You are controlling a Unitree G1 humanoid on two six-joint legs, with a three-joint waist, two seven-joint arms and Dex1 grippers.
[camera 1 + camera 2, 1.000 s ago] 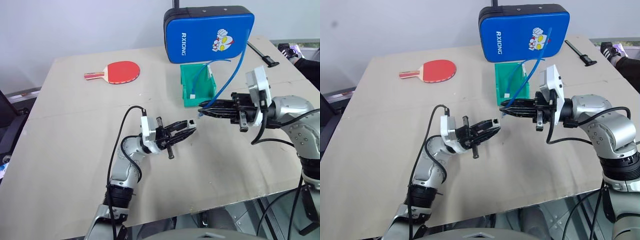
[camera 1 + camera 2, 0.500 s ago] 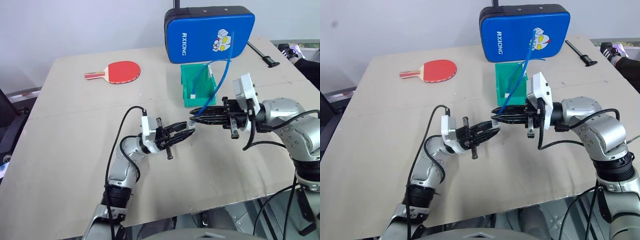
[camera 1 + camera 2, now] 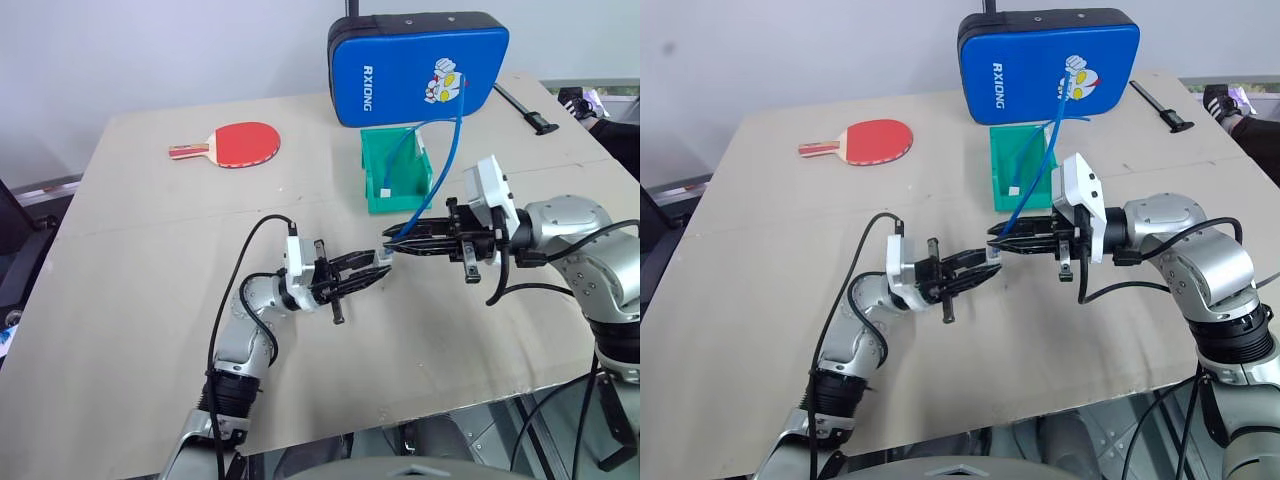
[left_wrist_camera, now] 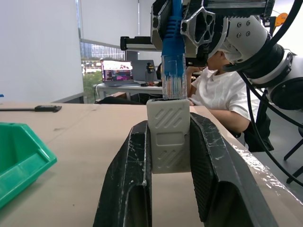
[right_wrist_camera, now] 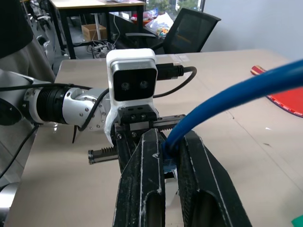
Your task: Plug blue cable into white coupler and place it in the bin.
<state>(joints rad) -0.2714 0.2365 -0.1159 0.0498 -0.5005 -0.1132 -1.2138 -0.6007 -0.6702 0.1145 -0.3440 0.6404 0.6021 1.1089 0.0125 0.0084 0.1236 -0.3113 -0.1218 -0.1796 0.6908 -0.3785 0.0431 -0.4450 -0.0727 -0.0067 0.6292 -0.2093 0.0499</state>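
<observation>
My left gripper (image 3: 378,264) is shut on the white coupler (image 4: 168,135), a small ribbed block held between its two black fingers (image 4: 130,161) a little above the table. My right gripper (image 3: 391,238) is shut on the blue cable (image 5: 236,90) just behind its clear plug (image 4: 173,80). The plug's tip meets the coupler's face; I cannot tell if it is seated in the socket. From the grip the blue cable (image 3: 455,130) arcs up and back down, and its other end hangs into the green bin (image 3: 395,172) behind the grippers.
A blue padded case (image 3: 418,65) stands behind the bin. A red paddle (image 3: 238,143) lies at the far left and a black tool (image 3: 525,110) at the far right. A seated person in a white shirt (image 4: 213,94) shows beyond the table.
My right gripper has swung left and down with the cable, closing the gap until the plug reaches the coupler. The left gripper has stayed in place.
</observation>
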